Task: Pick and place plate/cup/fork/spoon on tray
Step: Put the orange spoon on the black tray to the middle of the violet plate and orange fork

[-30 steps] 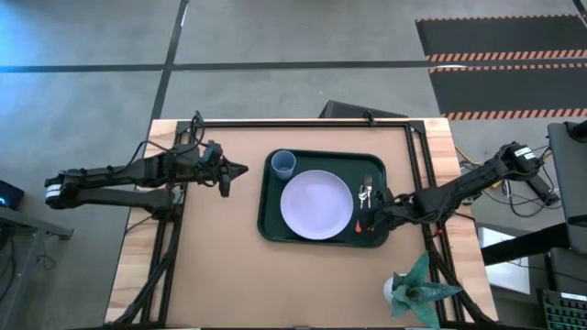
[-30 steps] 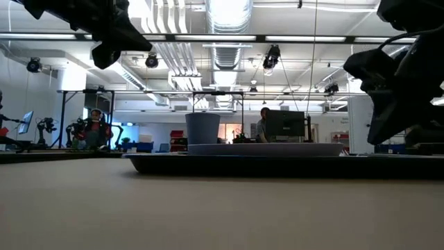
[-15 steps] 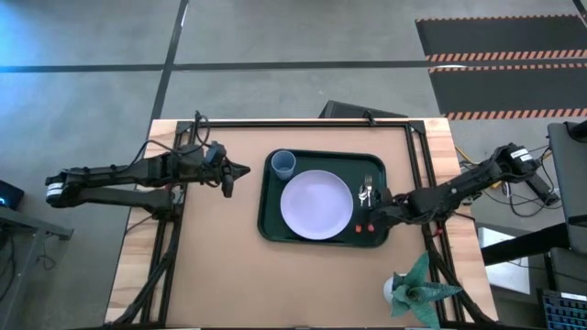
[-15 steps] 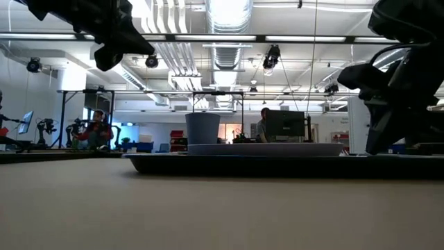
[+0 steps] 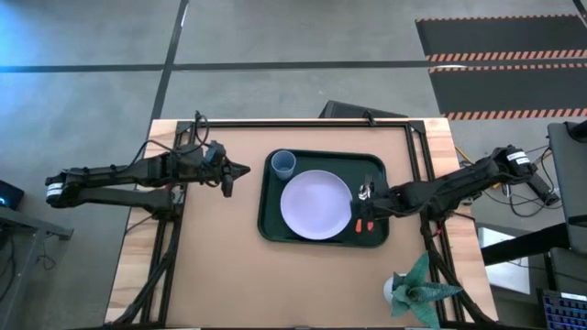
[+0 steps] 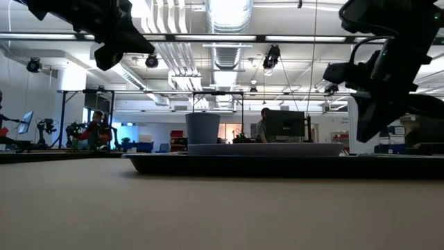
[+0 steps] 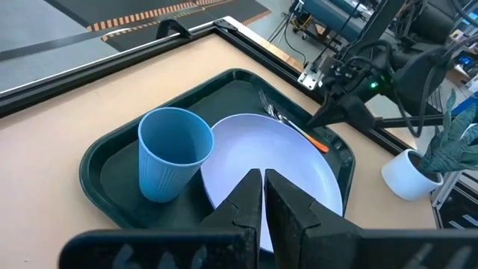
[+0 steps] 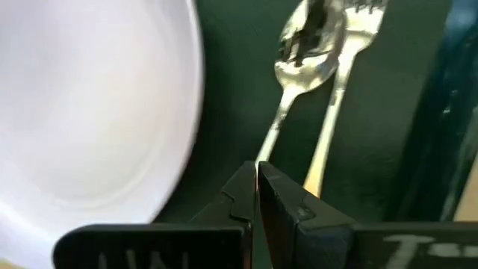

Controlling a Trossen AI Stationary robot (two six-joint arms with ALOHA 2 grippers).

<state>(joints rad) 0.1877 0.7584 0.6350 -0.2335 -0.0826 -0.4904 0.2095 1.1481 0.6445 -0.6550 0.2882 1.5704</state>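
The dark green tray [image 5: 266, 229] lies mid-table. On it rest the lavender plate [image 5: 316, 203], the light-blue cup [image 5: 282, 165] upright at its far left corner, and the fork [image 8: 336, 82] and spoon [image 8: 299, 60] side by side along its right side, bowl and tines toward the far edge. My right gripper [image 5: 366, 209] is shut and empty, hovering over their handles; the low view shows it [image 6: 364, 135] above the tray's rim. My left gripper [image 5: 243, 170] is shut and empty, in the air left of the tray.
A plant in a white pot [image 5: 408, 289] stands at the table's near right corner. A dark bar [image 5: 303, 122] runs along the far edge. Bare tabletop [image 5: 220, 266] lies left of and in front of the tray.
My right gripper has gone a little toward the table's left and far edge, over the fork and spoon handles. The tableware has stayed where it was.
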